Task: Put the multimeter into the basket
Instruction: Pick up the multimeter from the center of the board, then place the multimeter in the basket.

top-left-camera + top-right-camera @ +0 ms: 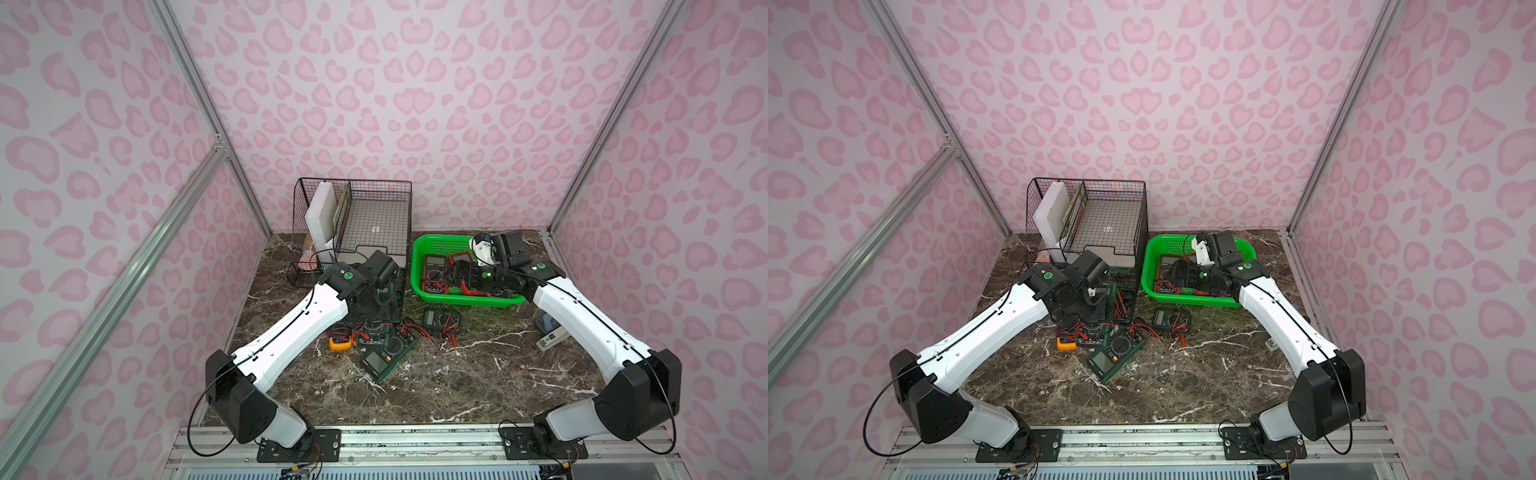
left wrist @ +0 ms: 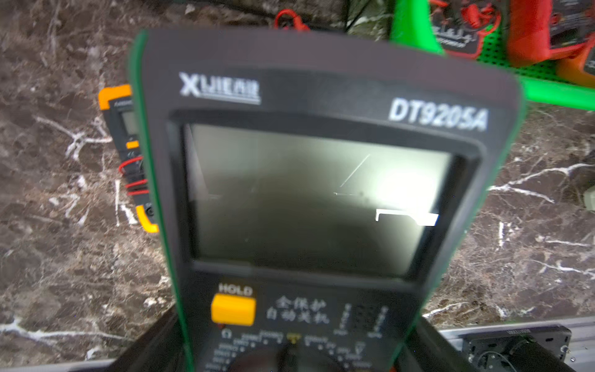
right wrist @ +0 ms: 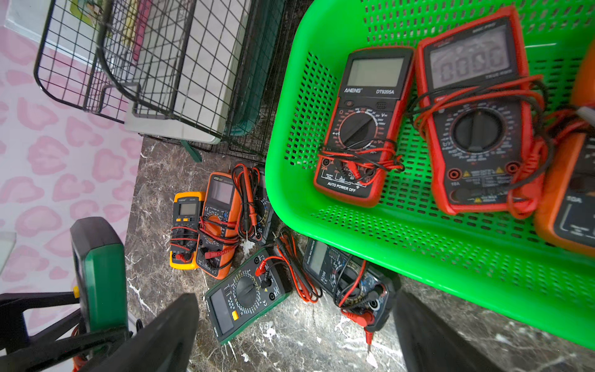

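A: We are looking at 3 walls: the back wall (image 1: 415, 104) and 2 side walls (image 1: 62, 166), all wearing the same pink leopard-spot print on a paler pink ground.
B: We are also seeing 2 aluminium posts (image 1: 208, 112) climbing the back corners, and 1 more bar (image 1: 129, 282) slanting across the left side wall.
A: Underneath, we are looking at a dark brown marble-patterned tabletop (image 1: 457, 382), white veins running through it.
B: Along its near edge we are noticing a ribbed aluminium rail (image 1: 415, 440) lying crosswise.
A: Light is falling evenly; we are finding only soft shadows on the stone.
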{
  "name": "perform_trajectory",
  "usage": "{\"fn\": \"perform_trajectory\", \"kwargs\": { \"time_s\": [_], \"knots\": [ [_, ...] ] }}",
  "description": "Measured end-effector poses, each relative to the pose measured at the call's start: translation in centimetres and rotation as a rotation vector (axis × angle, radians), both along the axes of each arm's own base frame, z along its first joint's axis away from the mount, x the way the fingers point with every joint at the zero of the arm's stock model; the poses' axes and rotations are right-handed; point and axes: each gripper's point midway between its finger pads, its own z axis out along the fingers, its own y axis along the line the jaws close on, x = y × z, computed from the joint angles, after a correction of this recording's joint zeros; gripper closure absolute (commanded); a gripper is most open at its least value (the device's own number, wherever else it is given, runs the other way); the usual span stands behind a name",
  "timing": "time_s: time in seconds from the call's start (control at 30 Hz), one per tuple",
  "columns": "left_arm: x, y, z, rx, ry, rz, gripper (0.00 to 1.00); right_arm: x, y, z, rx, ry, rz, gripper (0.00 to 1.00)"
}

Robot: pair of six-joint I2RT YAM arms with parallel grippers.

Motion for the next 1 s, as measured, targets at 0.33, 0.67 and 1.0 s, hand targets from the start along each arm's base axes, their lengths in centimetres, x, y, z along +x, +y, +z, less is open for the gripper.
{"fn": "perform_trajectory", "kwargs": {
  "time_s": [0.33, 0.67, 1.0],
  "knots": [
    [4.0, -6.9, 0.8, -0.038, -0.038, -0.142, 1.00, 0.9, -3.5, -0.7, 0.012, 0.006, -0.103, 0.01],
    [8.0, -11.8, 0.4, -0.077, -0.077, -0.253, 1.00, 1.7, -5.2, -0.9, 0.032, 0.011, -0.175, 0.01],
    [11.5, -15.4, -0.6, -0.097, -0.140, -0.326, 1.00, 2.3, -6.7, -1.4, 0.048, 0.027, -0.247, 0.01]
  ]
}}
